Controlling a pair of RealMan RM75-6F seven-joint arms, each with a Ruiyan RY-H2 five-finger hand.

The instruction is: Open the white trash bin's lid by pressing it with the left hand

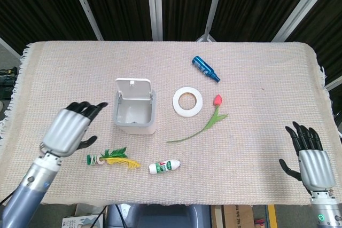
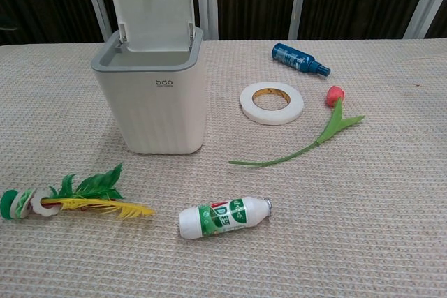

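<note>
While the white trash bin (image 1: 134, 114) stands left of the desk's middle with its lid (image 2: 154, 9) tipped upright at the far rim and its inside showing, the press looks already done; the left hand (image 1: 70, 130) hovers beside the bin toward the left edge, apart from it, fingers (image 1: 88, 109) spread and holding nothing, their tips pointing at the bin's left wall; the chest view does not show this hand at all. Judged from that, the bin lies to the right of the fingers and slightly farther from the near edge, and the left hand is by far the nearer of the two; the right hand (image 1: 311, 155) rests near the desk's near right corner, fingers apart and empty, well away from everything.

Any coming move, if one is needed, seems to be only a retreat toward the left edge, and nothing stands between hand and edge; the green and yellow feather toy (image 2: 73, 198) lies near the near edge, to the right of the hand, away from its path. Right of the toy lies a small white bottle (image 2: 223, 217); a tape roll (image 2: 272, 102) sits just right of the bin, a red tulip (image 2: 314, 133) slants beyond it, and a blue bottle (image 2: 299, 59) lies toward the far edge.
</note>
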